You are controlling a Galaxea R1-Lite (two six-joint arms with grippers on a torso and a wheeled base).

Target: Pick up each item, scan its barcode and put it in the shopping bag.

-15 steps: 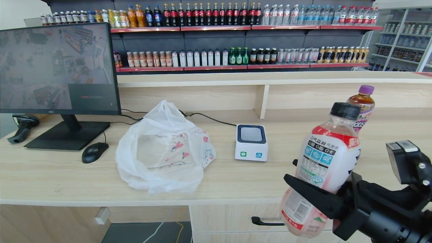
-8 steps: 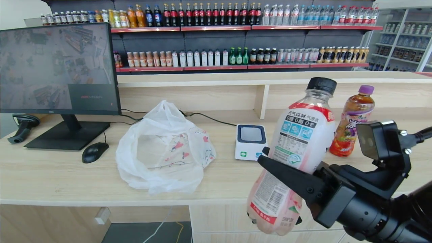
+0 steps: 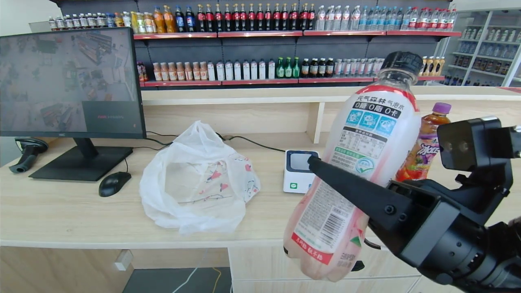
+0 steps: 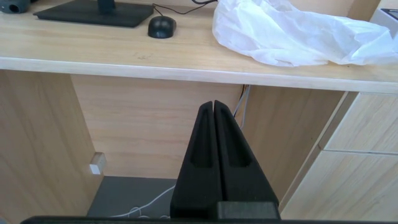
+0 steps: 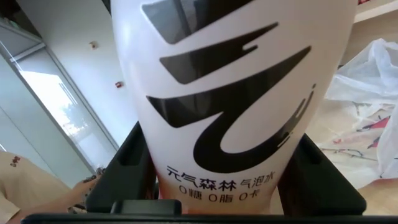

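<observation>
Black fingers of the right gripper (image 3: 340, 211) clamp a pink peach-drink bottle (image 3: 366, 154) around its lower half, holding it tilted, cap up, clear of the wooden counter (image 3: 81, 219) and just right of the white barcode scanner (image 3: 296, 179). Its barcode faces away from the scanner, so a scan could fail, and the low grip risks slipping. The left gripper (image 4: 214, 134) is pressed together and empty below the counter edge. The shopping bag (image 3: 195, 183) lies left of the scanner.
</observation>
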